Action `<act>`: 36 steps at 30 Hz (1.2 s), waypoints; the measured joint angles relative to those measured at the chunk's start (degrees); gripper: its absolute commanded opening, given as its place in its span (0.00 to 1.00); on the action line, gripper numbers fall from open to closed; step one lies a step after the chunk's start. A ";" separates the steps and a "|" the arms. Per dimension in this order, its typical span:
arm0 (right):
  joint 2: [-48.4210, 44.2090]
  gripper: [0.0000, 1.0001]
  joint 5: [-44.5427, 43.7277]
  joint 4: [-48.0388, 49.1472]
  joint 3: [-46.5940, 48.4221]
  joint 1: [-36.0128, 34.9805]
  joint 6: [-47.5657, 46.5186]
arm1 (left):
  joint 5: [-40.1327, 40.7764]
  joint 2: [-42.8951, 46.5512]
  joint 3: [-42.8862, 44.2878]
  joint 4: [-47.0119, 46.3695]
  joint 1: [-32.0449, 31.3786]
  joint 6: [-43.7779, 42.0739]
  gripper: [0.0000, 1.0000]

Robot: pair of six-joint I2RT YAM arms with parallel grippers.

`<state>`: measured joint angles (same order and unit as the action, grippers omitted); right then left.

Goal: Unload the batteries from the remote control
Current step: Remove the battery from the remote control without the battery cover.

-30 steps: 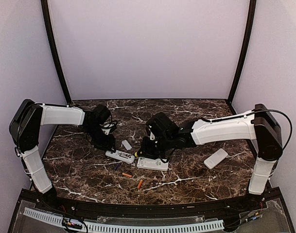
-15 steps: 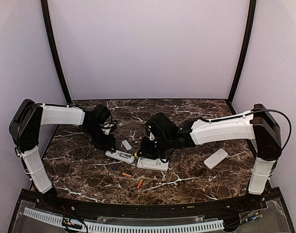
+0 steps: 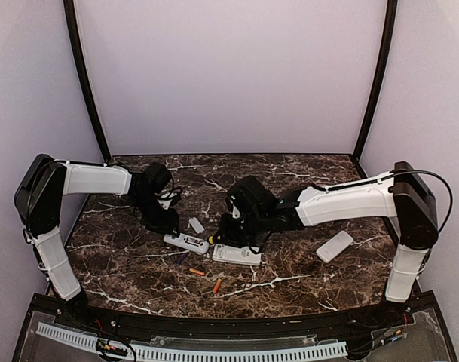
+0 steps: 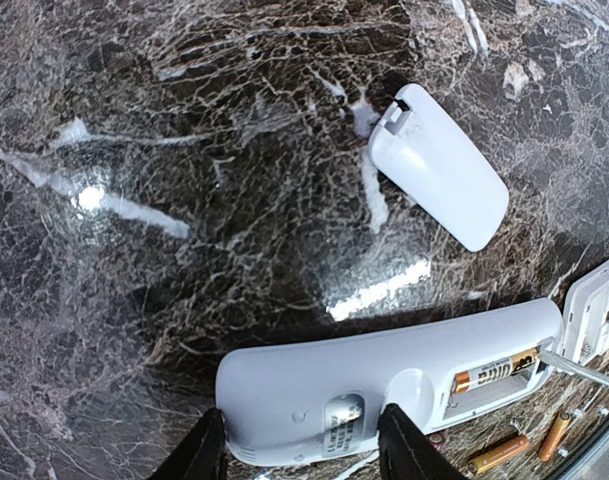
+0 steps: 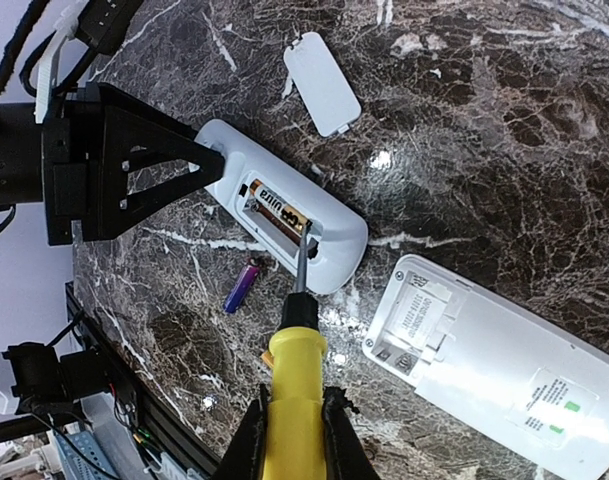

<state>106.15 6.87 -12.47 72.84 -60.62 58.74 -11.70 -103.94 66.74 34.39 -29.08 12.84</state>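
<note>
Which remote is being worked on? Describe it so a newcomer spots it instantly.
On the dark marble table, look left of centre, where the left gripper clamps one end of a white remote. Unlike the two other white remotes lying free to its right, it shows an orange battery in its open back compartment, with the yellow-handled screwdriver tip at the compartment's edge.

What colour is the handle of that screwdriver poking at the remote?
Yellow; the screwdriver handle shows best in the right wrist view.
</note>
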 measured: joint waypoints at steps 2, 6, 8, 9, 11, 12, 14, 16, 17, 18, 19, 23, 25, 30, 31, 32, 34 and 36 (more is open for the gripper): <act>-0.33 0.00 -1.09 -0.35 0.00 0.00 -1.03 | -0.09 0.00 0.00 0.00 0.00 -0.20 0.50; -1.62 0.00 -2.67 -2.10 0.04 0.07 -3.82 | -0.20 0.00 0.00 -0.02 0.00 -0.50 0.50; -1.79 0.00 -2.67 -3.23 0.50 0.42 -5.77 | -0.13 0.02 0.00 -0.04 -0.09 -0.70 0.50; -1.79 0.00 -2.62 -4.26 1.05 0.52 -7.28 | -0.13 0.02 0.00 -0.04 -0.11 -0.79 0.50; -1.79 0.00 -2.43 -6.12 2.05 0.83 -9.75 | -0.07 0.02 0.00 -0.07 -0.20 -1.03 0.50; -1.79 0.00 -2.29 -7.61 3.06 1.09 -11.63 | 0.02 0.02 0.00 -0.09 -0.28 -1.18 0.50; -1.79 0.00 -1.99 -9.86 4.81 1.42 -14.21 | 0.39 0.09 -0.02 -0.26 -0.55 -1.62 0.50; -1.79 0.00 -1.49 -11.69 6.64 1.53 -16.83 | 0.79 0.15 -0.07 -0.44 -0.81 -1.99 0.49; -1.79 0.00 -1.01 -12.04 7.26 1.68 -18.08 | 1.05 0.24 -0.09 -0.48 -1.01 -2.16 0.49; -1.79 0.00 -0.59 -12.17 7.50 1.73 -19.26 | 1.25 0.31 -0.13 -0.55 -1.16 -2.34 0.50; -1.79 0.00 -0.13 -12.44 7.63 1.77 -20.61 | 1.33 0.44 -0.15 -0.61 -1.40 -2.60 0.50; -0.90 0.00 2.16 -15.50 9.11 1.77 -25.75 | 0.61 0.52 -0.46 -1.36 -3.48 -3.54 0.50; 0.11 0.00 2.78 -16.74 10.62 1.81 -27.89 | -0.33 0.57 -0.57 -1.57 -4.50 -3.89 0.49; 1.01 0.00 3.63 -19.15 12.02 1.81 -31.78 | -2.12 0.57 -0.94 -1.75 -7.04 -4.90 0.50; 1.01 0.00 3.63 -19.67 12.02 1.81 -32.35 | -1.86 0.57 -1.01 -1.77 -7.32 -4.96 0.50; 1.01 0.00 3.67 -20.57 12.09 1.81 -33.16 | -1.77 0.57 -1.01 -1.77 -7.52 -5.03 0.50; 1.03 0.00 3.87 -21.27 12.09 1.81 -33.66 | -1.84 0.57 -1.01 -1.79 -7.50 -5.11 0.49; 1.03 0.00 4.52 -21.99 12.13 1.81 -34.29 | -1.79 0.57 -1.01 -1.79 -7.52 -5.14 0.50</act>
<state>107.18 11.40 -34.46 84.97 -58.81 24.45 -13.50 -103.37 65.73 32.60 -36.60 7.70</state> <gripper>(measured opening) 0.137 0.496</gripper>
